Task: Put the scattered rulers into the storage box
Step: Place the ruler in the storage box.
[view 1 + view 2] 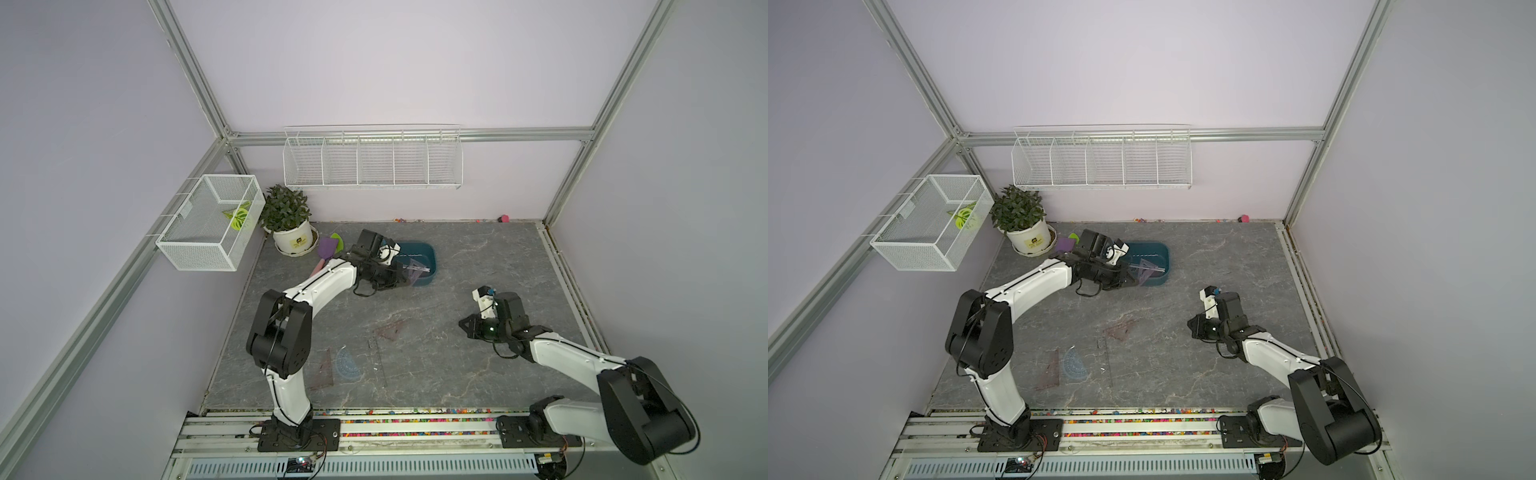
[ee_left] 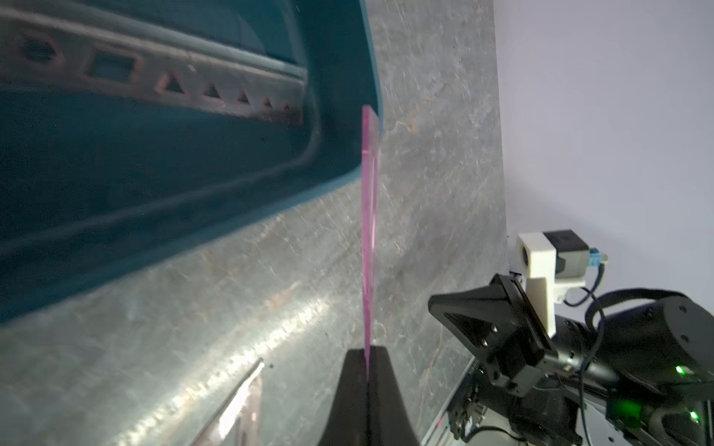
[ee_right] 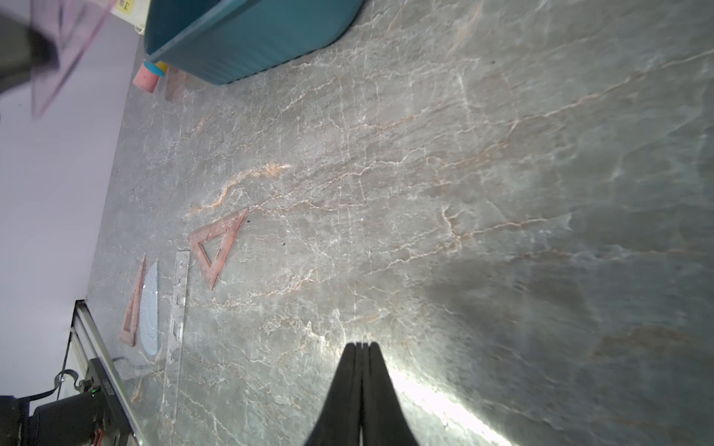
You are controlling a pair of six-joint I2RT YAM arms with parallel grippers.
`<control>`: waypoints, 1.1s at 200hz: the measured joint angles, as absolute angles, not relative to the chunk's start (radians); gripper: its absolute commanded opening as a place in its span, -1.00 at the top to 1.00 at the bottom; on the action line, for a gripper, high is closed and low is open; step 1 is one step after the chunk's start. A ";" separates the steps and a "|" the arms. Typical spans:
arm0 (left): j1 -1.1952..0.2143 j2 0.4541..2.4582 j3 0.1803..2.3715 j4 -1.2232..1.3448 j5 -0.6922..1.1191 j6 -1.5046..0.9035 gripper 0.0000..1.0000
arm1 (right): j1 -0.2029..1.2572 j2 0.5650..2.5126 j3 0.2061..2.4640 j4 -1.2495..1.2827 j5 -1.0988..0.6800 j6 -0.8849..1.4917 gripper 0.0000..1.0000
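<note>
I can't read the pot [image 1: 293, 240] label from here. My left gripper [image 2: 367, 353] clamps a pink triangle [image 2: 369, 231] over the teal storage box [image 1: 430, 255] edge. The right gripper [image 3: 362, 345] is pressed closed and empty. Four rulers [image 3: 219, 230] lie on the table [image 1: 478, 257], and toy shovels [image 1: 326, 249] sit by the pot.

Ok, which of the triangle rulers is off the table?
The purple triangle pinched in the left gripper, over the storage box; the other two triangles lie flat on the table.
</note>
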State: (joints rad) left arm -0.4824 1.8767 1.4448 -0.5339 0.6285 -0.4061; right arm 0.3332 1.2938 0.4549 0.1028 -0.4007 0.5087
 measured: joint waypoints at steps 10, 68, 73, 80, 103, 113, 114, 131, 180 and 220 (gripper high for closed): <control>-0.464 1.917 1.499 -0.573 0.629 -0.375 1.00 | 0.333 1.300 0.451 0.113 -0.411 0.512 0.83; -0.402 2.120 1.728 -0.767 0.680 -0.209 1.00 | 0.333 1.318 0.439 0.175 -0.476 0.539 0.84; -0.395 2.132 1.740 -0.780 0.690 -0.198 1.00 | 0.333 1.318 0.436 0.179 -0.479 0.540 0.84; -0.387 2.148 1.760 -0.797 0.705 -0.183 1.00 | 0.333 1.318 0.431 0.184 -0.485 0.542 0.83; -0.368 2.206 1.847 -0.856 0.726 -0.142 1.00 | 0.333 1.318 0.420 0.196 -0.503 0.554 0.83; -0.364 2.234 1.885 -0.875 0.727 -0.129 1.00 | 0.333 1.318 0.417 0.201 -0.509 0.558 0.83; -0.363 2.238 1.890 -0.879 0.727 -0.128 1.00 | 0.333 1.318 0.417 0.202 -0.511 0.558 0.84; -0.362 2.285 1.949 -0.912 0.730 -0.111 1.00 | 0.333 1.318 0.414 0.215 -0.523 0.564 0.83; -0.360 2.408 2.105 -1.002 0.730 -0.083 1.00 | 0.333 1.318 0.414 0.237 -0.537 0.572 0.83; -0.358 2.416 2.118 -1.034 0.715 -0.070 0.63 | 0.333 1.319 0.414 0.239 -0.545 0.577 0.82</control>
